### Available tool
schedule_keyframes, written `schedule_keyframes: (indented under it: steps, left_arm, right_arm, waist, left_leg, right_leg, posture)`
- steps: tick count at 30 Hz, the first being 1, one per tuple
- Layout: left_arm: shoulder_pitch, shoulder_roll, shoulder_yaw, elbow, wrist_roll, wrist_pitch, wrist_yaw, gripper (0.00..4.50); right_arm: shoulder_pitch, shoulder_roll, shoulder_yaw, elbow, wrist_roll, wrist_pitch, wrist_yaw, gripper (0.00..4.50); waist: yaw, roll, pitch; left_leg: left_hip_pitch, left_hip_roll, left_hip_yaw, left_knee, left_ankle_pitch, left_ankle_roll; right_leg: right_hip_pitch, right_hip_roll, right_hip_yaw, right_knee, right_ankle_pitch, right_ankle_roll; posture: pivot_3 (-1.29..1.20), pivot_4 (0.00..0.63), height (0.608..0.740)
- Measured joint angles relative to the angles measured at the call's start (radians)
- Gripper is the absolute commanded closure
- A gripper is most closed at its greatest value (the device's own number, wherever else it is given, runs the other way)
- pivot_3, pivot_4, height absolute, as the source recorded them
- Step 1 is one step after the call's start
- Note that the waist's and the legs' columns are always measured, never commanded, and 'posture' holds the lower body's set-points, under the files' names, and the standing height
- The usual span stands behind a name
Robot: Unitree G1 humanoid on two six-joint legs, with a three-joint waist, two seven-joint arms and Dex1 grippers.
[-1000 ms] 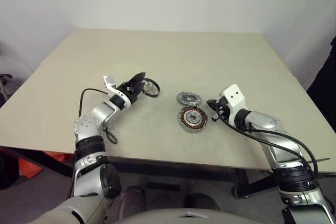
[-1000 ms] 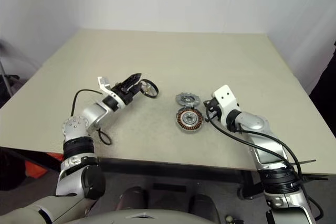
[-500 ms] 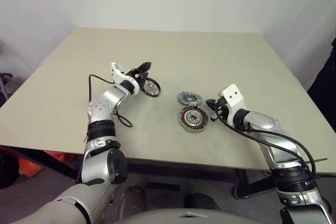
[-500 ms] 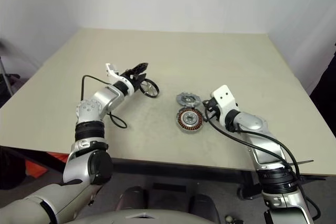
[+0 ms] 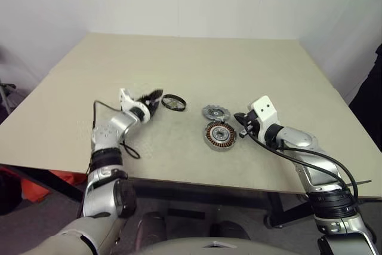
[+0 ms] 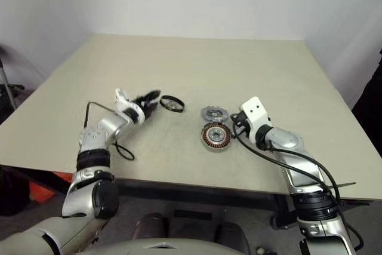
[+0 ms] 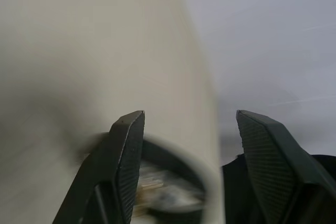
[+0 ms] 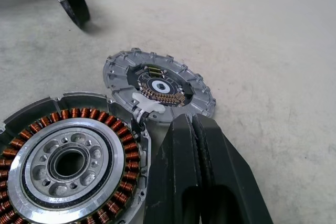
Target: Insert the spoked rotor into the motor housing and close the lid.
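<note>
The spoked rotor (image 5: 173, 103) stands steeply tilted on the table (image 5: 197, 64), at about ten o'clock from the motor housing (image 5: 220, 135) and apart from it; by my reading no step of the task is complete, since the rotor is not seated and the lid (image 5: 215, 112) rests on the table just beside the housing at its twelve o'clock, their rims near or touching. The left gripper (image 5: 151, 101) sits at the rotor's nine o'clock with its two black fingers spread; in the left wrist view the rotor's dark rim shows between the fingertips (image 7: 128, 129), but whether either one touches it cannot be told, and it does not look held. The right gripper (image 5: 240, 125) waits at the housing's three o'clock, its fingers pressed together on nothing. Remaining work, as judged: grasp the rotor, carry it over the housing, seat it on the centre, then fit the lid. Materials: the rotor is a thin flat ring, black at the rim with a pale metallic inner part. The housing is a round dark disc carrying a ring of copper-coloured windings around a silvery machined hub with a central bore and small holes. The lid is a light-grey metal cap, notched round its edge, with a white-centred hub and fine copper-toned detail. The table is matt beige with a finely speckled surface
</note>
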Motion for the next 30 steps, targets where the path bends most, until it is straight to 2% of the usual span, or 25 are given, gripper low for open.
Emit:
schedule_keyframes:
  steps: [5, 19, 26, 30]
  left_arm:
    - [0.018, 0.02, 0.011, -0.034, -0.015, 0.04, 0.008, 1.53]
    - [0.062, 0.041, 0.02, -0.074, -0.055, 0.079, -0.029, 1.53]
    - [0.102, 0.06, 0.036, -0.12, -0.163, 0.195, -0.085, 1.53]
    - [0.137, 0.064, 0.013, -0.142, -0.177, 0.241, -0.095, 1.53]
  right_arm:
    - [-0.004, 0.002, 0.007, 0.006, -0.002, -0.005, 0.001, 4.5]
    - [-0.022, 0.005, 0.008, 0.03, -0.006, -0.024, 0.001, 4.5]
    - [-0.022, 0.008, 0.009, 0.03, -0.007, -0.025, 0.001, 4.5]
    - [-0.022, 0.011, 0.016, 0.03, -0.007, -0.025, 0.001, 4.5]
  waist:
    - [-0.002, -0.002, 0.001]
    - [-0.002, -0.002, 0.001]
    - [-0.002, -0.002, 0.001]
    - [-0.002, -0.002, 0.001]
  left_leg:
    - [-0.004, 0.0, 0.0, 0.0, 0.0, -0.001]
    - [-0.004, 0.0, 0.0, -0.001, 0.0, 0.0]
    - [-0.004, 0.0, 0.0, -0.001, 0.0, 0.0]
    - [-0.004, 0.0, 0.0, -0.001, 0.0, -0.001]
  right_leg:
    - [-0.003, 0.0, 0.0, 0.0, 0.004, -0.006]
    - [-0.004, 0.0, 0.0, 0.0, 0.003, -0.005]
    - [-0.004, 0.0, 0.0, 0.0, 0.003, -0.006]
    - [-0.004, 0.0, 0.0, 0.0, 0.003, -0.006]
  posture:
    - [0.0, 0.0, 0.74]
    - [0.0, 0.0, 0.74]
    - [0.0, 0.0, 0.74]
    - [0.0, 0.0, 0.74]
